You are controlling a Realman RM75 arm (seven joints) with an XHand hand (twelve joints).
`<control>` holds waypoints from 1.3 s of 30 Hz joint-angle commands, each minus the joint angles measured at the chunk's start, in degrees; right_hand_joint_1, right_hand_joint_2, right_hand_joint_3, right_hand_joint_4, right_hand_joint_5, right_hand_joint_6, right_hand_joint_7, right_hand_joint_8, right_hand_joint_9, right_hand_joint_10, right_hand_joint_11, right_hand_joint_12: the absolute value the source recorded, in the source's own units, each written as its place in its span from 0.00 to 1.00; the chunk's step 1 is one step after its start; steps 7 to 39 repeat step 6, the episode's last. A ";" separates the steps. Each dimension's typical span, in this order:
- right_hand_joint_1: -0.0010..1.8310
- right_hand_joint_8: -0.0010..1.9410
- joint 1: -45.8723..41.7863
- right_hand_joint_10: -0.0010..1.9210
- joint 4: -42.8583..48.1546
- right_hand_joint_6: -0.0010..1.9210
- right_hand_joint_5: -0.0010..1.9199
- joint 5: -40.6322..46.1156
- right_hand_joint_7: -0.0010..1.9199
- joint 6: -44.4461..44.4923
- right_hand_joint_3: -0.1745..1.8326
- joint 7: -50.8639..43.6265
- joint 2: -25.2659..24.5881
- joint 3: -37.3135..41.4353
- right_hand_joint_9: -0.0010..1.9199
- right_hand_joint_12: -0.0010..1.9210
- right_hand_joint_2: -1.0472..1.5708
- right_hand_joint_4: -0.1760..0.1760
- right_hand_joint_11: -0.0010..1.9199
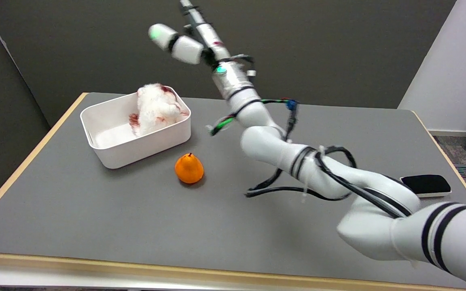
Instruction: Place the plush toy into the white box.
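The white plush toy [154, 108], with reddish-brown patches, lies inside the white box [115, 155] against its right wall. The box stands on the grey table at the far left. My right hand [184, 38] is raised high above the table, up and to the right of the box, well apart from the toy. Its fingers are spread and hold nothing; one finger reaches past the picture's top edge.
An orange pear-shaped fruit [189, 168] stands on the table just in front of the box's right corner. A black pad on a white base [425, 184] lies at the table's right edge. Loose cables hang from the right arm [297, 161].
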 commanded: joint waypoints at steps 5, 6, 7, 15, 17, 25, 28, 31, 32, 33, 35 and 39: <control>0.17 0.00 -21.83 0.00 15.54 0.00 0.00 3.53 0.00 27.04 0.45 3.47 28.57 13.79 0.00 0.16 0.65 0.45 0.00; 0.16 0.00 -23.35 0.00 14.63 0.00 0.00 3.53 0.00 29.48 0.45 6.32 30.54 13.79 0.00 0.14 0.65 0.46 0.00; 0.16 0.00 -23.35 0.00 14.63 0.00 0.00 3.53 0.00 29.48 0.45 6.32 30.54 13.79 0.00 0.14 0.65 0.46 0.00; 0.16 0.00 -23.35 0.00 14.63 0.00 0.00 3.53 0.00 29.48 0.45 6.32 30.54 13.79 0.00 0.14 0.65 0.46 0.00; 0.16 0.00 -23.35 0.00 14.63 0.00 0.00 3.53 0.00 29.48 0.45 6.32 30.54 13.79 0.00 0.14 0.65 0.46 0.00; 0.16 0.00 -23.35 0.00 14.63 0.00 0.00 3.53 0.00 29.48 0.45 6.32 30.54 13.79 0.00 0.14 0.65 0.46 0.00; 0.16 0.00 -23.35 0.00 14.63 0.00 0.00 3.53 0.00 29.48 0.45 6.32 30.54 13.79 0.00 0.14 0.65 0.46 0.00; 0.16 0.00 -23.35 0.00 14.63 0.00 0.00 3.53 0.00 29.48 0.45 6.32 30.54 13.79 0.00 0.14 0.65 0.46 0.00; 0.16 0.00 -23.35 0.00 14.63 0.00 0.00 3.53 0.00 29.48 0.45 6.32 30.54 13.79 0.00 0.14 0.65 0.46 0.00; 0.16 0.00 -23.35 0.00 14.63 0.00 0.00 3.53 0.00 29.48 0.45 6.32 30.54 13.79 0.00 0.14 0.65 0.46 0.00; 0.16 0.00 -23.35 0.00 14.63 0.00 0.00 3.53 0.00 29.48 0.45 6.32 30.54 13.79 0.00 0.14 0.65 0.46 0.00; 0.16 0.00 -23.35 0.00 14.63 0.00 0.00 3.53 0.00 29.48 0.45 6.32 30.54 13.79 0.00 0.14 0.65 0.46 0.00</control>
